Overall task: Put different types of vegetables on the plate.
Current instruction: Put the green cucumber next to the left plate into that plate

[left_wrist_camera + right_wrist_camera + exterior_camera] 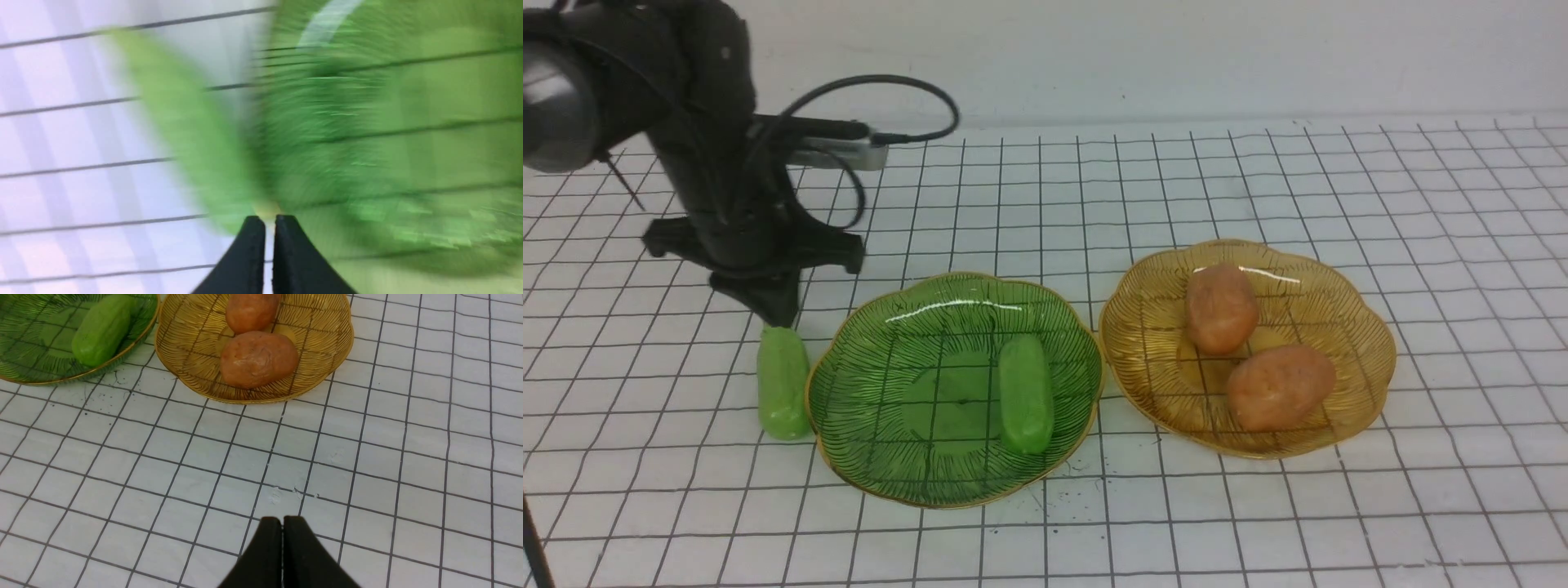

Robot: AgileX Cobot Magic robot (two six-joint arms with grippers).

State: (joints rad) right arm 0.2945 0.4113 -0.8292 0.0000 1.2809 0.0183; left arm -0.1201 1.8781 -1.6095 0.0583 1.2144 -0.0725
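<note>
Front cam: high btwn the arms, looks fwd & down over gridded table (1258,506), green plate (890,367) and amber plate (1339,327) whole. Left wrist cam: v. close, blurred, green plate just past left fingers (245,261). Right wrist cam: farther off, both plates well beyond right fingers (265,555). All three share green plate.

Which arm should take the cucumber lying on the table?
Left. The left hand is right at that cucumber, beside the green plate. The right hand is by the amber plate, on the other side.
</note>
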